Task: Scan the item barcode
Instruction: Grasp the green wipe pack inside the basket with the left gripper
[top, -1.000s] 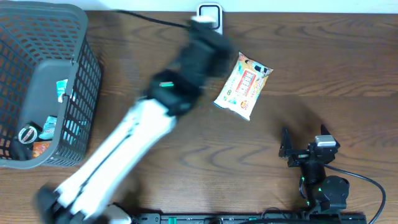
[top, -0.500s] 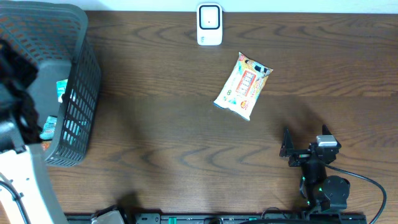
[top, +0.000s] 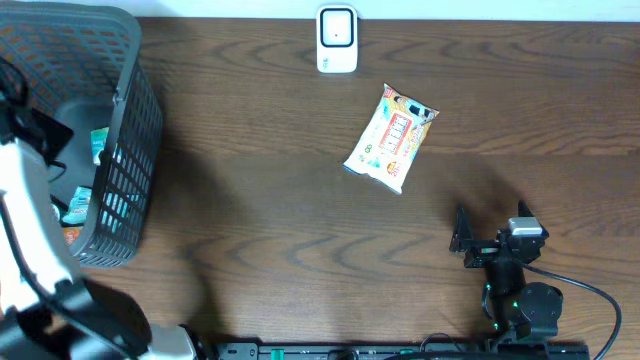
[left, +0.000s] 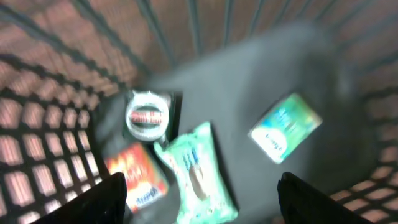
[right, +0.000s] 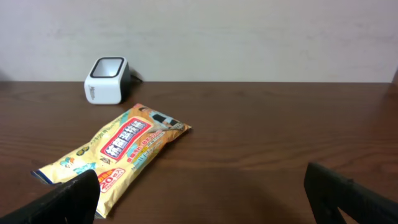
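1. On the dark wooden table (top: 250, 230), near its middle, lies the yellow snack packet (top: 390, 138), flat, printed side up, slanting; nothing grips or touches it.
2. Just beyond the packet, at the far edge, stands the white barcode scanner (top: 337, 40), upright; packet and scanner are near each other but apart; from the right wrist the scanner (right: 107, 81) stands behind the packet (right: 115, 152).
3. At the table's left end stands the grey mesh basket (top: 125, 70); the left arm (top: 25, 220) reaches over its rim.
4. The left gripper (left: 205, 205) hangs inside the basket, fingers spread wide with nothing between them; this view is blurred.
5. On the basket floor lie a round tin-like thing (left: 148, 115), a pale green soft pack (left: 196, 174), an orange-red packet (left: 135, 180) and a small teal pack (left: 286, 127); the first three crowd together, the teal pack lies apart.
6. The right gripper (right: 205, 199) sits low at the near right of the table, jaws spread wide, empty, facing the snack packet and well short of it.
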